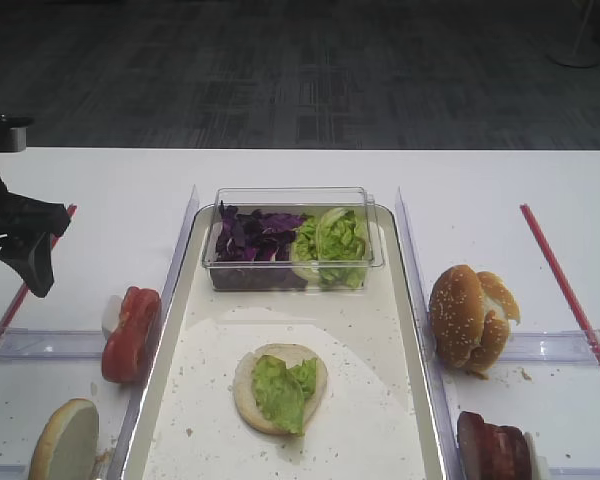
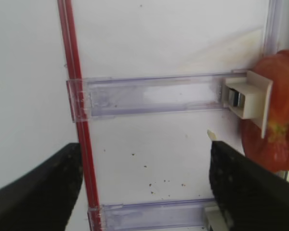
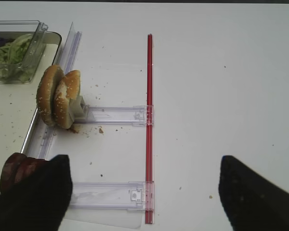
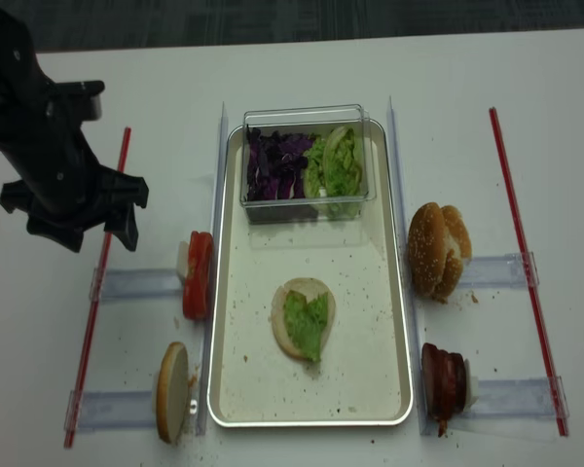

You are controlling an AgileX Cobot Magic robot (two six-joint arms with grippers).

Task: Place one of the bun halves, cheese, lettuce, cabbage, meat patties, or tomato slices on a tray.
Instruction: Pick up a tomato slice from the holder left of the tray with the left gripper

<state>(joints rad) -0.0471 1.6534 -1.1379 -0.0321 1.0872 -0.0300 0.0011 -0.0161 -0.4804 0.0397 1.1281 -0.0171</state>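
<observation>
Silvery-rimmed, the tray lies mid-desk carrying one bun half topped with lettuce. The tomato slices stand on edge just outside its left rim. The left tool hangs empty and spread left of them; the right tool is spread too, empty.

Matte black arm, blunt claw

A smooth white counter fills the foreground — beyond its far edge lies dark grey patterned carpet floor (evenly lit, no harsh shadows).
</observation>
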